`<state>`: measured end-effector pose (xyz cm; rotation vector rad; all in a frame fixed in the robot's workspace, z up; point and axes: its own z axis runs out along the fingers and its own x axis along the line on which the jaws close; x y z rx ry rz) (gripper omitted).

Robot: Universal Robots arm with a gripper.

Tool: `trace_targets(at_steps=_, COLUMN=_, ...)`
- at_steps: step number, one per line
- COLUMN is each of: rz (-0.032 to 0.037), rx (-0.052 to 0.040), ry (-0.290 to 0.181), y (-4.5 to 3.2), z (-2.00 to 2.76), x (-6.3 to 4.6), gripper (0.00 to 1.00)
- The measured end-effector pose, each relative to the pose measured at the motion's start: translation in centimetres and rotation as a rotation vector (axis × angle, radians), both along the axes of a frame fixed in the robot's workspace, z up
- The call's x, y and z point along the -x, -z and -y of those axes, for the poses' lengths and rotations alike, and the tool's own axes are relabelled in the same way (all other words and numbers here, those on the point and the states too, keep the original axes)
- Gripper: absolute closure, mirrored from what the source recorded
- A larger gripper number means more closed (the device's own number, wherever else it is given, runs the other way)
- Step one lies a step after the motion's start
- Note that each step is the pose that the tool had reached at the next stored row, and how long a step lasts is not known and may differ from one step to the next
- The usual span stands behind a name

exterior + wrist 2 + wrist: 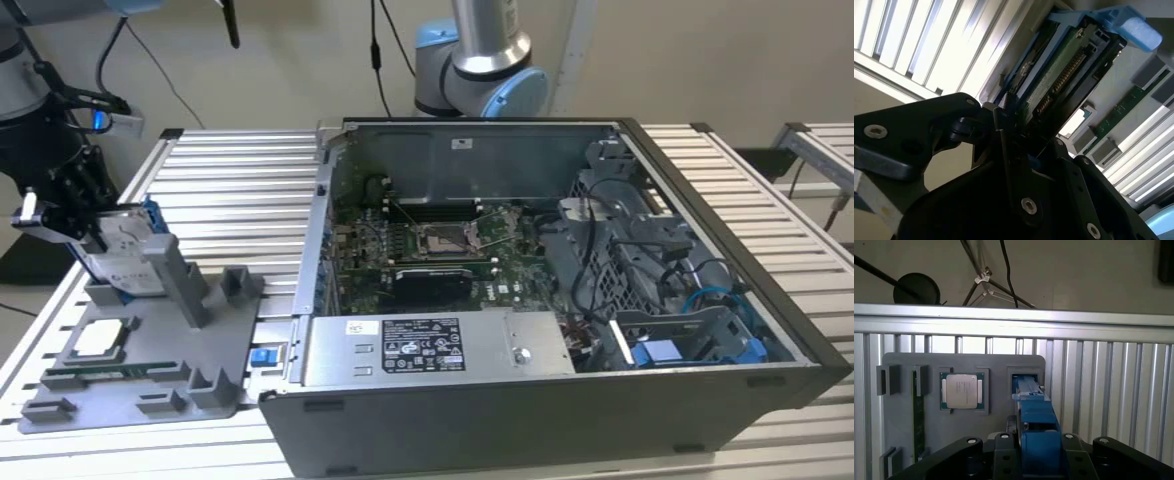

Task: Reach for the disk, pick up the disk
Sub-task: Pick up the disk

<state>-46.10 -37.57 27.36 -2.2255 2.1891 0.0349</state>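
Note:
The disk (123,255), silver-grey with a white label and a blue bracket, stands on edge and leans in a slot of the grey fixture plate (147,385) at the exterior view's left. My gripper (80,232) reaches it from the left and above, and its black fingers (1004,442) flank the blue bracket (1035,427) closely, shut on it. The second wrist view shows the disk's green circuit-board side (1066,75) and its blue end tab (1131,25) rising out of the jaws. The disk's lower end still reaches the fixture slot (1026,380).
On the fixture plate lie a square silver chip (961,391) and a green memory stick (917,415). An open computer case (561,290) with a power supply box (427,348) stands on the slatted aluminium table (227,190). Another robot arm's base (481,70) stands behind the case.

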Motion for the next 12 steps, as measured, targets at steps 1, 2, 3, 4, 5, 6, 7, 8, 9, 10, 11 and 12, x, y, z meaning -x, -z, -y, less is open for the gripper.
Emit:
trace_targets(at_steps=1, rz=0.0001, rx=-0.0001, ry=0.000, y=0.00, z=0.00, x=0.00, gripper=1.00)
trace_targets(at_steps=2, rz=0.0001, rx=-0.0001, ry=0.000, y=0.00, z=0.00, x=0.00, gripper=1.00)
trace_targets(at_steps=3, rz=0.0001, rx=-0.0001, ry=0.000, y=0.00, z=0.00, x=0.00, gripper=1.00)
trace_targets(at_steps=4, rz=0.0002, rx=-0.0002, ry=0.000, y=0.00, z=-0.01, x=0.00, gripper=1.00)
trace_targets(at_steps=5, rz=0.0003, rx=-0.0002, ry=0.000, y=-0.01, z=0.00, x=0.01, gripper=1.00)
trace_targets(at_steps=6, rz=0.0004, rx=-0.0003, ry=0.000, y=-0.02, z=-0.01, x=0.01, gripper=1.00)
trace_targets(at_steps=7, rz=0.0003, rx=-0.0002, ry=0.000, y=-0.06, z=-0.01, x=0.01, gripper=1.00)
trace_targets(at_steps=8, rz=0.0000, rx=-0.0001, ry=0.000, y=-0.11, z=-0.01, x=0.01, gripper=1.00)
trace_targets(at_steps=9, rz=0.0000, rx=-0.0001, ry=0.000, y=-0.16, z=-0.01, x=0.01, gripper=1.00)
trace_targets(at_steps=10, rz=0.0000, rx=0.0000, ry=0.000, y=-0.23, z=-0.01, x=0.01, gripper=1.00)
trace_targets(at_steps=11, rz=0.0001, rx=-0.0001, ry=0.000, y=-0.31, z=-0.01, x=0.00, gripper=1.00)
trace_targets(at_steps=12, rz=0.0000, rx=-0.0001, ry=0.000, y=-0.40, z=-0.01, x=0.01, gripper=1.00)
